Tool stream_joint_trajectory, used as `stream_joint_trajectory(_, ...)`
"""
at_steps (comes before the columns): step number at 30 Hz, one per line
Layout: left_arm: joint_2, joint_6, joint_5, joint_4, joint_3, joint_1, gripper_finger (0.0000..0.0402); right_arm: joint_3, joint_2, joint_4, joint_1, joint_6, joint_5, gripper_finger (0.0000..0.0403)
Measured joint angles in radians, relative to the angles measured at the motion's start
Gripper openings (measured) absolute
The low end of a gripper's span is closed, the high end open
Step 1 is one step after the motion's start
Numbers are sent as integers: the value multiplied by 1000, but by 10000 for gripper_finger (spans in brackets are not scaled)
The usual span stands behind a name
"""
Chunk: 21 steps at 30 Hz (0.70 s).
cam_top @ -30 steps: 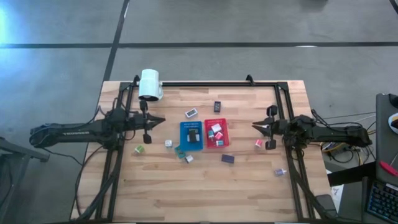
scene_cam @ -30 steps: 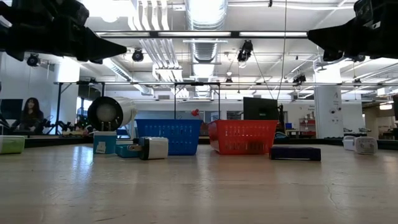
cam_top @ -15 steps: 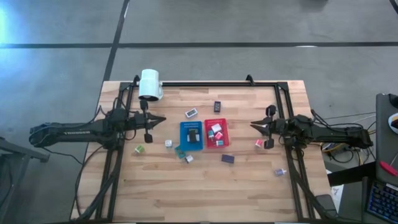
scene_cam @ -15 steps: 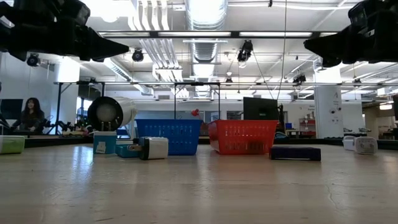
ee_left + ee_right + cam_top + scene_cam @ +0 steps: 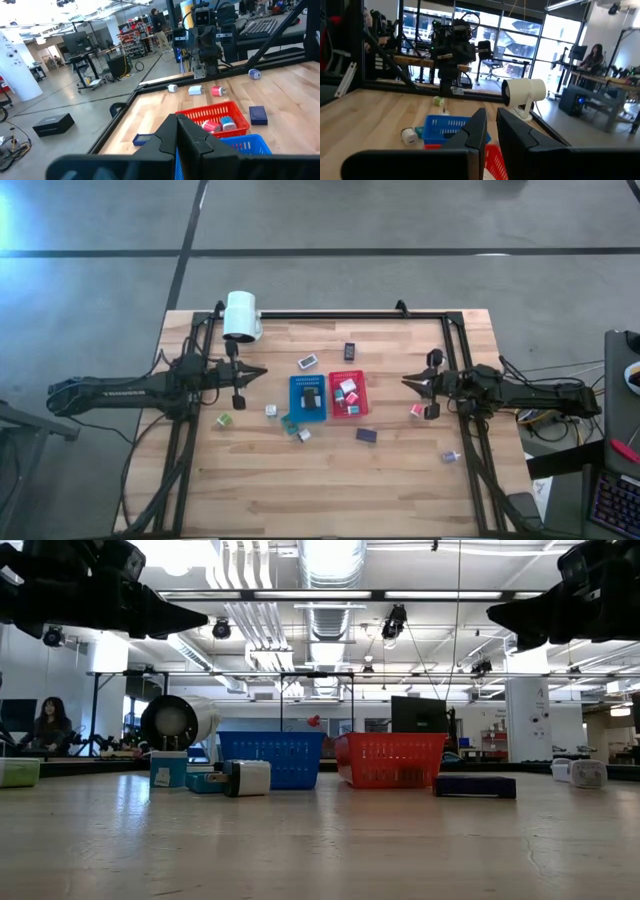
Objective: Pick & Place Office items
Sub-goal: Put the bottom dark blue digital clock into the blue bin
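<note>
Centrally, slatted plastic blue tray, red tray, plank table

Two trays, two arms

Wooden table; on it blue tray, red tray, lamp, scattered office items.

Wood table, black frame rail along far edge. White lamp head at far left corner. Blue tray & red tray side by side, center, not quite touching. Seated person in bkgd, far left.
</note>
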Motion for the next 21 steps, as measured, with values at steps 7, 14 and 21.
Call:
stream_joint_trajectory(7, 2, 0, -2, -2, -5, 0, 12, 0, 1, 10, 0, -23, 2, 38)
stream_joint_trajectory(14, 2, 1, -2, 0, -4, 0, 12, 2, 1, 12, 0, -17, 1, 38)
stream_joint_trajectory(21, 2, 10, -2, 0, -5, 0, 12, 2, 1, 31, 0, -10, 1, 38)
